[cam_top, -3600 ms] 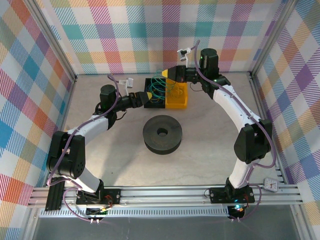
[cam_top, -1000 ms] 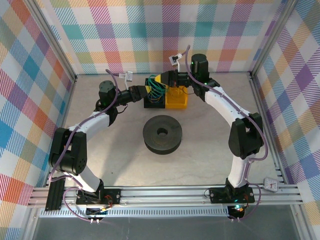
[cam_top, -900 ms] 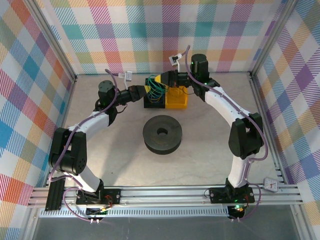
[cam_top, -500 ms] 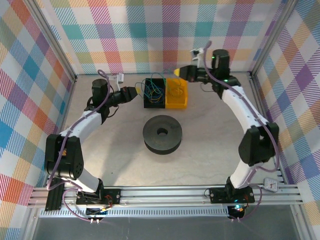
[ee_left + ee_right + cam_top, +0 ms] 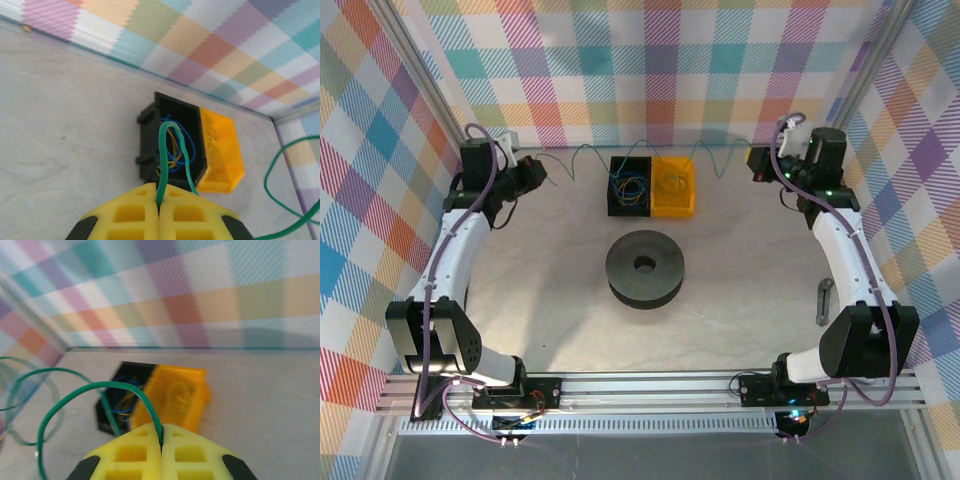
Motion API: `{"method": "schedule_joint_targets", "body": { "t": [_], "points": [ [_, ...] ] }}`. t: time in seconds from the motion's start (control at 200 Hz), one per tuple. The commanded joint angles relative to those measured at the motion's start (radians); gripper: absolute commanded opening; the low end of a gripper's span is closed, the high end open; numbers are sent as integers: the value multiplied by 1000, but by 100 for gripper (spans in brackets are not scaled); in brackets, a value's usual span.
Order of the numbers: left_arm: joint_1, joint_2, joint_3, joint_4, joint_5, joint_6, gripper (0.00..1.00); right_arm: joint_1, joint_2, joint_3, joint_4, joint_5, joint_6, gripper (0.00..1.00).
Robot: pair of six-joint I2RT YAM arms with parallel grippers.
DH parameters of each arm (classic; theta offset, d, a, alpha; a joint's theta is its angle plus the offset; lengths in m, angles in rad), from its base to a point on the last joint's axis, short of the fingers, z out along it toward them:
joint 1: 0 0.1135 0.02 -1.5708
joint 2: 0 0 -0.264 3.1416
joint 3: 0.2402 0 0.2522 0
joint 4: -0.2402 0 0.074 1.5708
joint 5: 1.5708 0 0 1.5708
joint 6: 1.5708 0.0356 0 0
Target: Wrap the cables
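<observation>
A thin green cable (image 5: pixel 650 158) hangs in wavy loops between my two grippers, above the bins along the back wall. My left gripper (image 5: pixel 534 170) at the far left is shut on one end of the green cable (image 5: pixel 163 150); my left gripper's tips (image 5: pixel 159 199) pinch it tight. My right gripper (image 5: pixel 756 161) at the far right is shut on the other end, and the cable (image 5: pixel 100 386) arcs up out of my right gripper's tips (image 5: pixel 161 437). Blue and yellow cables (image 5: pixel 630 187) lie coiled in the black bin (image 5: pixel 615 205). The black spool (image 5: pixel 645 268) sits mid-table, apart from both grippers.
A yellow bin (image 5: pixel 688 206) stands right of the black bin (image 5: pixel 146 150); the wrist views show the yellow bin (image 5: pixel 222 160) (image 5: pixel 197 395) too. Plaid walls close the back and sides. A small grey piece (image 5: pixel 823 300) lies by the right arm. A white timer (image 5: pixel 863 368) sits front right.
Both arms have swung outward from the bins toward the side walls, drawing the green cable out of the black bin into a long span between them. The left gripper has closed; the right gripper stays shut.
</observation>
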Motion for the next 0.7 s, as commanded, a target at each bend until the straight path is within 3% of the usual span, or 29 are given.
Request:
{"method": "schedule_joint_targets", "body": {
  "t": [0.0, 0.16, 0.695],
  "points": [
    [63, -36, 90, -129, -117, -9, 0, -66, -50, -35, -21, 146, -58, 0],
    [126, -6, 218, -210, -128, -15, 0, -150, -53, -60, -39, 227, -78, 0],
    [314, 102, 549, -341, -115, -46, 0, -418, 119, 87, -191, 283, -74, 0]
  ]
}}
